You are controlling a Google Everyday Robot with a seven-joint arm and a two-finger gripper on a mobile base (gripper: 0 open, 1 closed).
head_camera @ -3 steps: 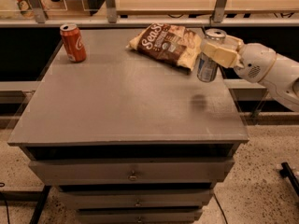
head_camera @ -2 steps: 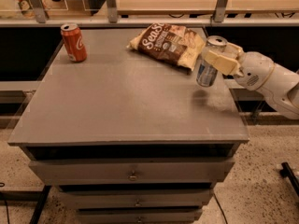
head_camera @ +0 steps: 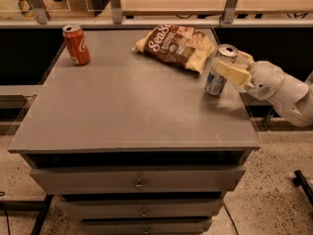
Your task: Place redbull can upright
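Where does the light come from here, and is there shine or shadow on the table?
Camera view: light seems to fall from above, leaving a pale sheen on the tabletop; the redbull can, standing between the gripper's opening fingers near the table's right edge, glints on its top and casts a soft shadow beside its base.

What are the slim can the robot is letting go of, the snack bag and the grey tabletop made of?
The redbull can, standing between the gripper's opening fingers near the right edge of the tabletop, looks like thin metal: shiny silver top. The snack bag seems to be glossy plastic film, crinkled and glinting. The tabletop is matte grey, perhaps laminate or painted metal; I cannot tell which.
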